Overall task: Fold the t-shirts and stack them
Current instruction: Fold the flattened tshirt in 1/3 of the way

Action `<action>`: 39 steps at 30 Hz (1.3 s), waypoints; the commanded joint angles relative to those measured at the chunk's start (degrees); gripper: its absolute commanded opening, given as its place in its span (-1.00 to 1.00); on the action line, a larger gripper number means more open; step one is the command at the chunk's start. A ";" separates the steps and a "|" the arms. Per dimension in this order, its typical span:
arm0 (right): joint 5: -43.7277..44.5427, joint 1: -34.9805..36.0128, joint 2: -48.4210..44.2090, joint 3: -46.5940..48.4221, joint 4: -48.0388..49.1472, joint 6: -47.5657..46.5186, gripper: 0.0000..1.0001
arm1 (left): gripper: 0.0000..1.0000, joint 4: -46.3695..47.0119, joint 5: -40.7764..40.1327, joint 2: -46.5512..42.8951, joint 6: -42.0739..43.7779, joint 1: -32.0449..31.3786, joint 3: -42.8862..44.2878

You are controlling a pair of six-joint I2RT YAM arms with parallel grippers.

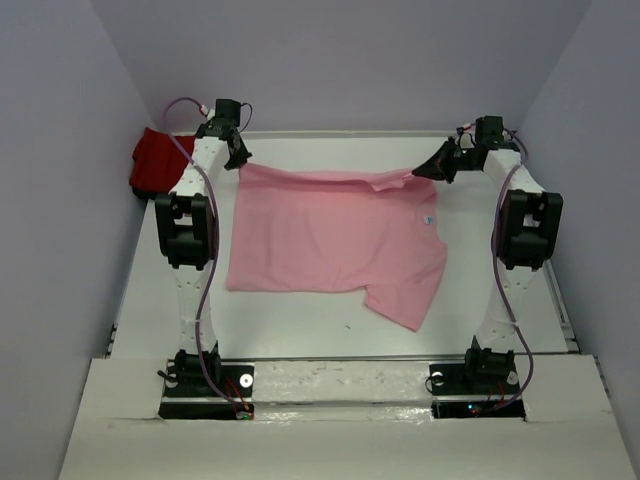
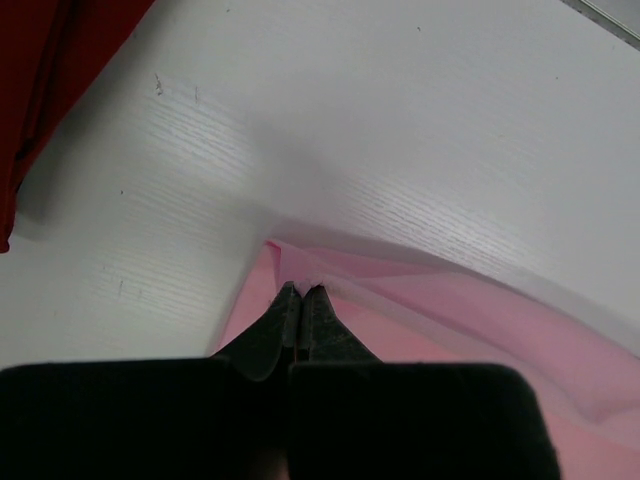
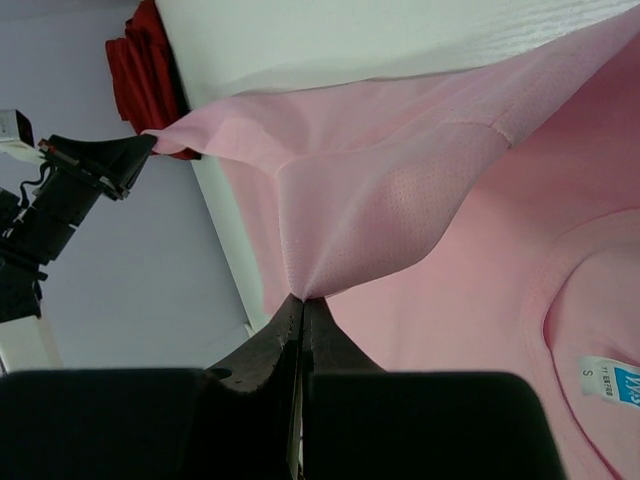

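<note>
The light pink t-shirt (image 1: pixel 330 240) lies spread on the white table, its collar and label to the right. My left gripper (image 1: pixel 238 160) is shut on the shirt's far left corner (image 2: pixel 300 270). My right gripper (image 1: pixel 428 168) is shut on a pinch of its far right edge (image 3: pixel 340 240) and holds that cloth lifted. The far edge hangs taut between the two grippers. The deep red t-shirt (image 1: pixel 158 162) lies bunched at the far left corner of the table; it also shows in the left wrist view (image 2: pixel 50 70) and the right wrist view (image 3: pixel 145 70).
Grey walls close in the table (image 1: pixel 300 330) on the left, right and back. The white front ledge (image 1: pixel 340 420) carries both arm bases. The left arm shows in the right wrist view (image 3: pixel 70 190).
</note>
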 commanded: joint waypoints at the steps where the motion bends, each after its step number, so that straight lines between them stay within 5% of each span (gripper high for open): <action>1: -1.55 -0.55 -4.22 -1.22 -1.33 -0.92 -1.00 | -1.00 -2.15 1.19 -1.96 -0.10 -0.15 2.25; 39: 8.29 -0.02 -2.64 -3.25 -21.99 -12.96 -1.00 | -1.00 -16.12 10.07 4.89 -1.51 -0.06 6.64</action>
